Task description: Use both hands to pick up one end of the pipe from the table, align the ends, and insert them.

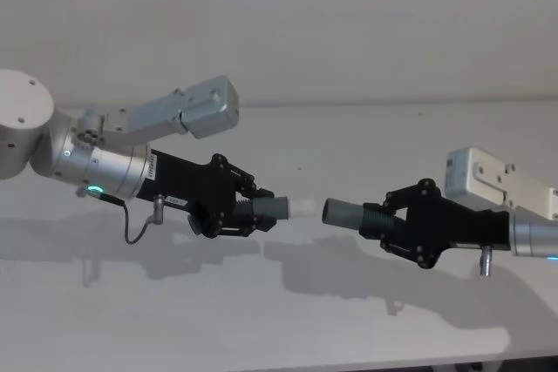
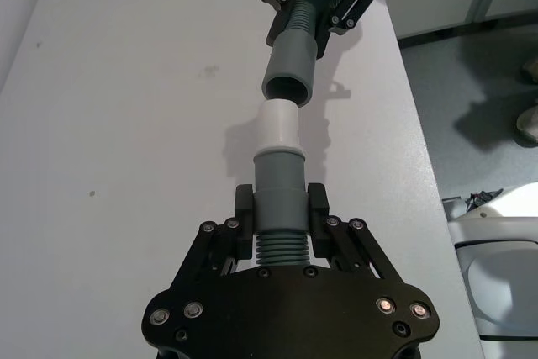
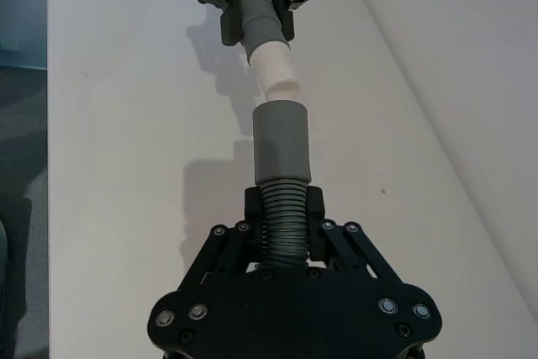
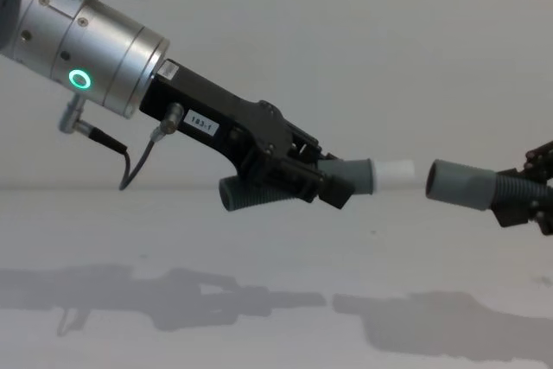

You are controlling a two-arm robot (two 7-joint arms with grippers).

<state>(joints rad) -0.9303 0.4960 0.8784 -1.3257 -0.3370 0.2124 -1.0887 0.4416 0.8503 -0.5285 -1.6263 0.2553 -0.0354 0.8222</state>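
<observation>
Above the table (image 1: 349, 128), each gripper, left (image 1: 248, 206) and right (image 1: 388, 219), pinches a pipe piece, white tip (image 1: 301, 207) just short of the socket collar (image 1: 342, 213).

Bare lab bench (white table (image 1: 366, 137), blank wall (image 1: 349, 23))

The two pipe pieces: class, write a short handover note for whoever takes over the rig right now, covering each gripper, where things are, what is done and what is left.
Left gripper: shut on the ribbed dark grey hose piece with the narrow white tip, held above the matt white table.
Right gripper: shut on the ribbed dark grey hose piece with the wider smooth grey socket collar, also held in the air.
Done: both pieces are lifted and face each other, tip towards socket.
Left: a small gap separates them. In the left wrist view the socket sits slightly off the tip's line, so refine the alignment, then push the tip into the socket.
</observation>
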